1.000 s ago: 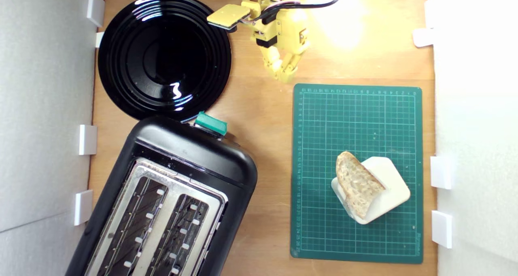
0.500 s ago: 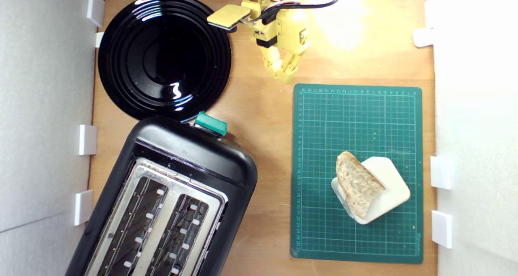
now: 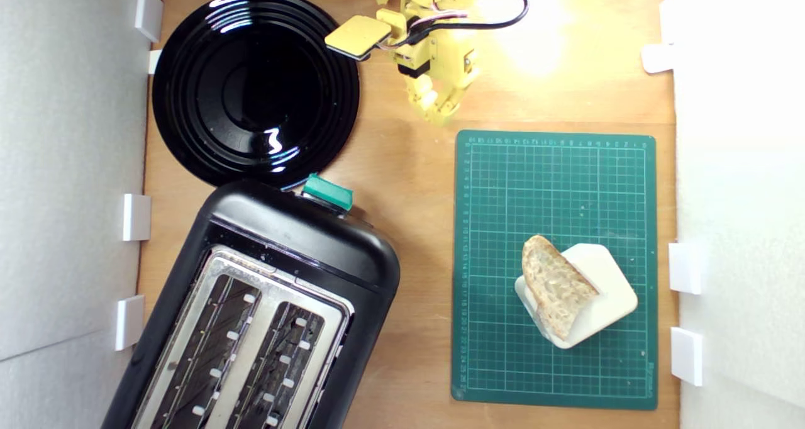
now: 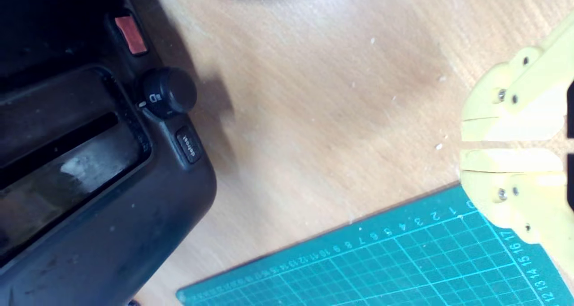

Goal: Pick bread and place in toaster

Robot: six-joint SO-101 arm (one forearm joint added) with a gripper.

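Wooden tabletop (image 3: 402,165), white walls at the sides. Gripper (image 3: 438,116) mostly closed, holding nothing, just short of green mat (image 3: 553,183). Bread (image 3: 556,285) well beyond jaws, propped aslant on cream block (image 3: 607,294); long axis diagonal, rounded end nearest jaws. Risk: thin tilted slice slipping off or tearing under pinch. Toaster (image 3: 302,240) off to one side.

Yellow arm's claw (image 3: 438,111), jaws nearly together, empty, tips pointed down.

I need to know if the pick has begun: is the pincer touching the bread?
Apart. The exterior view shows the pincer over bare wood beyond the green mat, far from the bread.
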